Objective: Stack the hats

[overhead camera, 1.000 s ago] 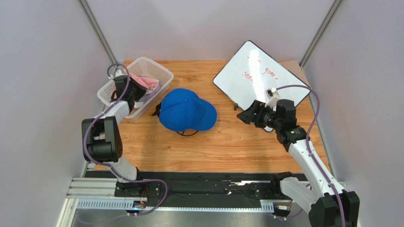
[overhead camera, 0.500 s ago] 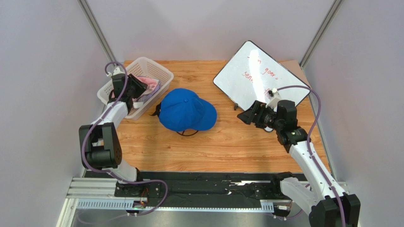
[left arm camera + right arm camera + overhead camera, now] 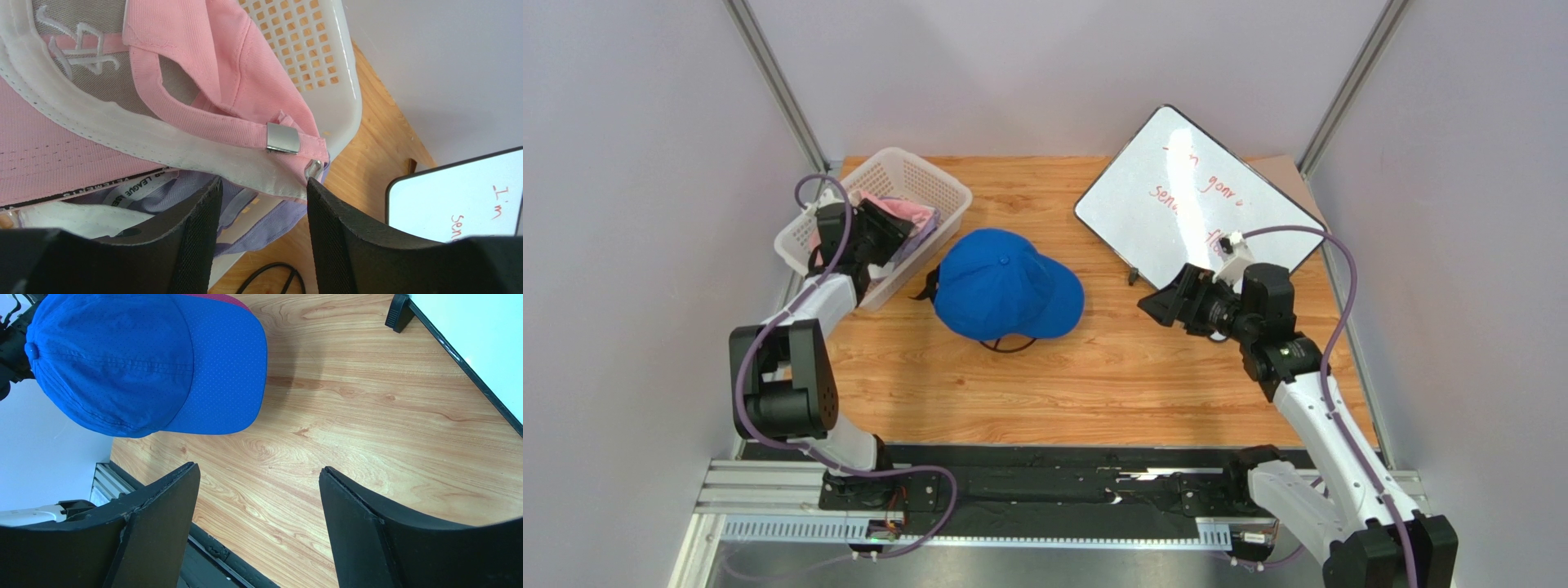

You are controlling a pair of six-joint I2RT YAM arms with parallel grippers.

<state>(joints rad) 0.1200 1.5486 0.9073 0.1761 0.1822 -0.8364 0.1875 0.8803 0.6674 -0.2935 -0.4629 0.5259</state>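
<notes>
My left claw (image 3: 263, 184) is spread, its two black fingers (image 3: 196, 233) parted with nothing pinched between them. It hangs at the white mesh basket (image 3: 319, 61), which sits at 10 o'clock on the tabletop (image 3: 1136, 368). Just past the fingertips lies the light pink cap (image 3: 202, 55), turned so I look into it: a pale sweatband along the rim, a grey lining with white stitching showing through, and the back strap arching over the opening to a small silver buckle (image 3: 282, 138). Under it, toward 6 o'clock in the wrist view, a lavender cap (image 3: 270, 229) pokes out with a printed inner tape showing. Both caps lie inside the basket, the pink one on top.

My right claw (image 3: 259, 468) is spread wide as well, empty, and hovers above bare wood at 3 o'clock. At 10 o'clock from it in the wrist view is the royal blue cap (image 3: 123, 361), crown up, with panel seams, a top button and a finely dotted brim. A sliver of magenta (image 3: 209, 299) shows at the brim's far edge; I cannot tell what it belongs to. From overhead the blue cap sits near the middle of the tabletop, just beside the basket, with a thin black wire loop (image 3: 1008, 347) showing at its near edge. A whiteboard (image 3: 1198, 196) with red writing leans at 2 o'clock.
</notes>
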